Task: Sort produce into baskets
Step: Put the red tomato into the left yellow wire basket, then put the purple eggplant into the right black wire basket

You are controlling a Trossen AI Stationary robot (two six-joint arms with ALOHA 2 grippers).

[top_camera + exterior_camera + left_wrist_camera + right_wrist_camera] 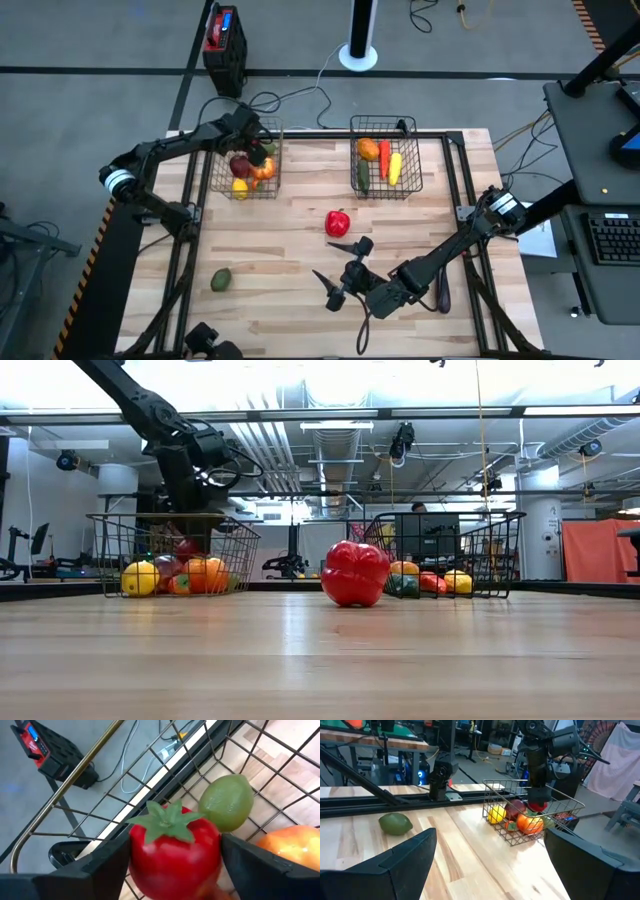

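My left gripper (257,148) reaches down into the left wire basket (218,172) with a red tomato (175,855) between its fingers. A green lime (227,802) and an orange fruit (295,845) lie in the basket just beyond the tomato, with yellow and dark red pieces (240,186) beside them. The right basket (412,172) holds orange, red, yellow and green pieces. A red pepper (338,222) and a green fruit (221,279) lie on the bare table. My right gripper (338,270) hovers open and level near the table's front, holding nothing. My left gripper has the tomato pinched between its two fingers, one on each side (136,862) at its widest part. The fingers slant down from the table's left side. The tomato sits with its green leafy top (167,820) up, just above the other fruit; whether its underside rests on them is hidden.
The baskets stand side by side along the table's far edge, with bare wood between and in front of them. A red-and-black box (224,40) stands on the floor beyond the far edge, and cables trail near it. The black frame rails (190,250) run along the table's left and right sides.
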